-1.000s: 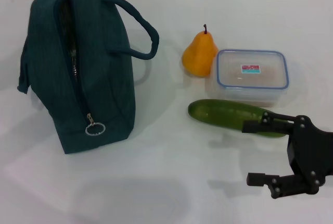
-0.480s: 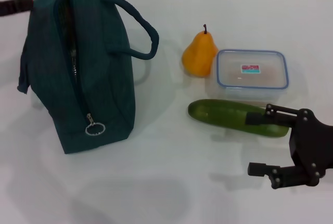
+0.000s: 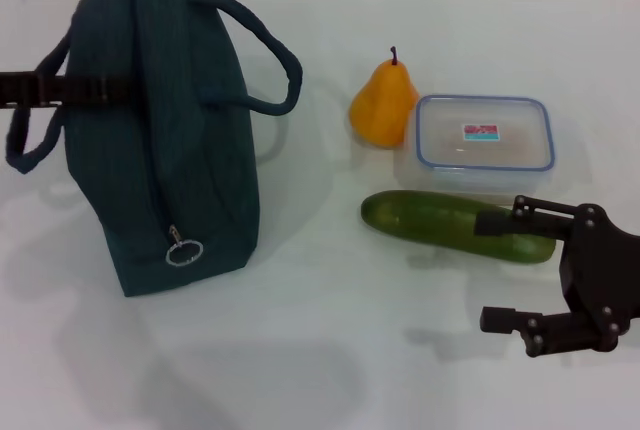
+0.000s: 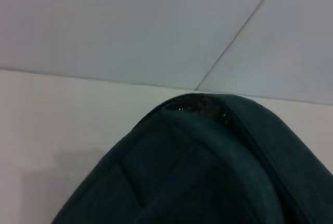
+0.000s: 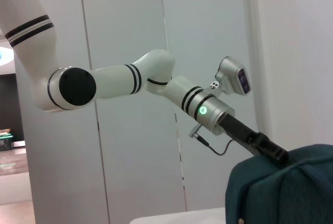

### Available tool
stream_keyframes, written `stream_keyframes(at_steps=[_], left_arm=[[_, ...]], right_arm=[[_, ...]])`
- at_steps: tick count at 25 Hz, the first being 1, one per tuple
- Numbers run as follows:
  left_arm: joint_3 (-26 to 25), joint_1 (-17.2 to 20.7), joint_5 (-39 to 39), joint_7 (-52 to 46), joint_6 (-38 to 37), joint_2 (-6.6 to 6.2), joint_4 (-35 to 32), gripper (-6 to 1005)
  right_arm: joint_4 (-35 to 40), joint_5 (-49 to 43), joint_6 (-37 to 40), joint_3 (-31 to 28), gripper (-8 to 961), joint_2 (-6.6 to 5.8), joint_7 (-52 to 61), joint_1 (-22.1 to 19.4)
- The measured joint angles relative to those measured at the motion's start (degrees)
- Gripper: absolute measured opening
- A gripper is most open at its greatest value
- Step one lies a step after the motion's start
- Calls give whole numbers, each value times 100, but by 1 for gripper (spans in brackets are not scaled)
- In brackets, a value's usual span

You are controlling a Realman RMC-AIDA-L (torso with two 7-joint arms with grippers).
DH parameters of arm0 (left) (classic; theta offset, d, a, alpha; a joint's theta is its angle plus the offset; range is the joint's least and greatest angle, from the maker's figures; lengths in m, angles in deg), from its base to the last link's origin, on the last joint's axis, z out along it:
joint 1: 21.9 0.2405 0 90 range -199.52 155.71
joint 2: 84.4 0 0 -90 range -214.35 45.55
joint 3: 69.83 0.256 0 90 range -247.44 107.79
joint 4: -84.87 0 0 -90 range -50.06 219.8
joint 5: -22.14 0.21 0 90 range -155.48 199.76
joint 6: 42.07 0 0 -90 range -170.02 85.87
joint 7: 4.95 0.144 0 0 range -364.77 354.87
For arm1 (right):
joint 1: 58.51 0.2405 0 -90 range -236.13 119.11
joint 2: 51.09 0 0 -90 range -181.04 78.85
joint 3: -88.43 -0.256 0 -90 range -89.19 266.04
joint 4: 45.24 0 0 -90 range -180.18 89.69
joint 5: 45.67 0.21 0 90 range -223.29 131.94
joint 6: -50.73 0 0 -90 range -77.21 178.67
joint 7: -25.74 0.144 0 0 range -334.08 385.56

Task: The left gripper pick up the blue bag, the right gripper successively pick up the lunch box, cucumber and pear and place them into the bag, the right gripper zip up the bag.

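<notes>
The blue bag [image 3: 160,140] stands on the table at the left, its zipper ring pull [image 3: 184,250] near the front. My left gripper [image 3: 100,88] reaches in from the left edge and lies against the bag's upper left side, beside the left loop handle [image 3: 28,140]. It also shows in the right wrist view [image 5: 268,148], touching the bag [image 5: 283,187]. The pear [image 3: 384,102] stands upright left of the lunch box [image 3: 484,140]. The cucumber [image 3: 440,220] lies in front of them. My right gripper [image 3: 497,270] is open and empty, one finger over the cucumber's right end.
The white table [image 3: 330,350] has bare room in front of the bag and between bag and pear. A tiled wall runs along the back. In the left wrist view the bag's top [image 4: 208,172] fills the lower part.
My left gripper came in from the left and reached the bag's upper side. The bag's left handle swung outward and the zipper opening went out of sight. My right gripper drifted slightly right.
</notes>
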Motion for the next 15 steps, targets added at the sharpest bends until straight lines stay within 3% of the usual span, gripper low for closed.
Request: stream_keyframes(at_steps=[6, 9, 15], left_arm=[[-128, 57, -236, 79, 64, 100, -39, 869], [-11, 102, -290, 105, 32, 90, -52, 862], [81, 111, -253, 5, -109, 66, -55, 671]], right_arm=[[0, -3, 1, 0, 846, -2, 4, 4], [-5, -3, -2, 0, 845, -2, 5, -1], [-4, -3, -4, -10, 845, -2, 79, -3]])
